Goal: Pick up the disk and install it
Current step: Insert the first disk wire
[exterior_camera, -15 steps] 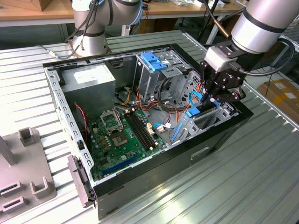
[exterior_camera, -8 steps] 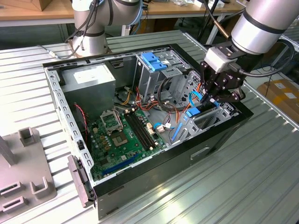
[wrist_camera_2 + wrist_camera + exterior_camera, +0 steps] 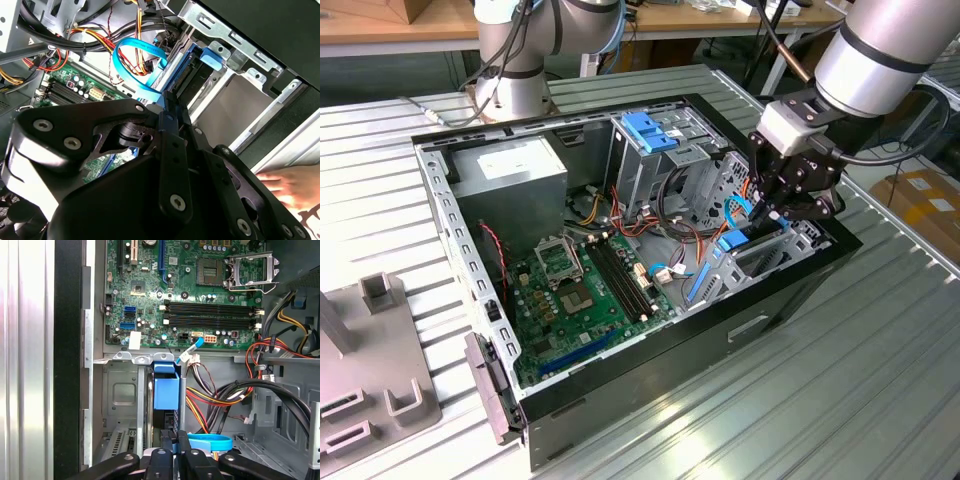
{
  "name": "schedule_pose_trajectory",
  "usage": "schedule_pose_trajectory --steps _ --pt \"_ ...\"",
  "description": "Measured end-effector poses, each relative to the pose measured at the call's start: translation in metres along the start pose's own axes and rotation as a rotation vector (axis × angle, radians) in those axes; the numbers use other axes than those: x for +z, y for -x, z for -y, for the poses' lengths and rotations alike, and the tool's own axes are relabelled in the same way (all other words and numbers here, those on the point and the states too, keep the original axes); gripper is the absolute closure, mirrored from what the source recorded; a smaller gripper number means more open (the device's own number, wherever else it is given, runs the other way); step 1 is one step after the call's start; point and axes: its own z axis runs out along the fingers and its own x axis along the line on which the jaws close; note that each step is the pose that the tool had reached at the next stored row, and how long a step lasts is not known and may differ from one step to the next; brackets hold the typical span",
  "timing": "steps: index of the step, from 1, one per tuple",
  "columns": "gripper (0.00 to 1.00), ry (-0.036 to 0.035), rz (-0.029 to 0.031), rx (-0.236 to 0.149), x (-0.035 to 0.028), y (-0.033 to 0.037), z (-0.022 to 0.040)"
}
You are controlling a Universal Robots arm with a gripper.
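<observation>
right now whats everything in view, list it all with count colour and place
computer case: one, black, open on the ribbed metal table
motherboard: one, green, on the case floor
power supply: one, grey, case's far corner at the exterior view's left
drive cage: one, metal with blue latch, far side of the case
disk: one, blue carrier frame showing, upright in the bay under the gripper
flat cable: one, blue, looped beside the bay
fixture: one, grey, exterior view's left edge
second arm base: one, grey, behind the case
hand: one, person's, outside the case
gripper: one, black, shut on the disk's top edge
</observation>
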Motion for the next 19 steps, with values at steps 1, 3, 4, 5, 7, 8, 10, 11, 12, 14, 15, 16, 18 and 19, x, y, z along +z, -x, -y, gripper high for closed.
schedule_pose_trajectory --steps 1,3,4,5,7,8,10,11,12,14,15,16,18,19 --pt "0.84 0.0 -0.0001 0.0 0.0 0.0 0.0" --pt "0.84 -0.0002 0.0068 0.0 0.0001 0.0 0.0" --pt "0.84 -0.0002 0.0069 0.0 0.0001 0.0 0.0" --pt "0.84 -0.0001 0.0068 0.0 0.0 0.0 0.0003" --pt "0.84 -0.0001 0.0068 0.0 0.0 0.0 0.0005" --pt "0.84 -0.0002 0.0068 0.0 0.0 0.0 0.0006" --pt "0.84 -0.0002 0.0068 0.0 0.0001 -0.0003 0.0005" --pt "0.84 -0.0001 0.0067 0.0 0.0002 -0.0003 0.0006" --pt "0.84 -0.0001 0.0068 0.0 0.0006 -0.0004 0.0005" --pt "0.84 -0.0001 0.0068 0.0 0.0008 -0.0004 0.0006" --pt "0.84 -0.0001 0.0068 0.0 0.001 -0.0004 0.0005" --pt "0.84 -0.0001 0.0068 0.0 0.0013 -0.0004 0.0005" --pt "0.84 -0.0001 0.0068 0.0 0.0019 -0.0004 0.0005" --pt "0.84 -0.0002 0.0068 0.0 0.0023 -0.0004 0.0005"
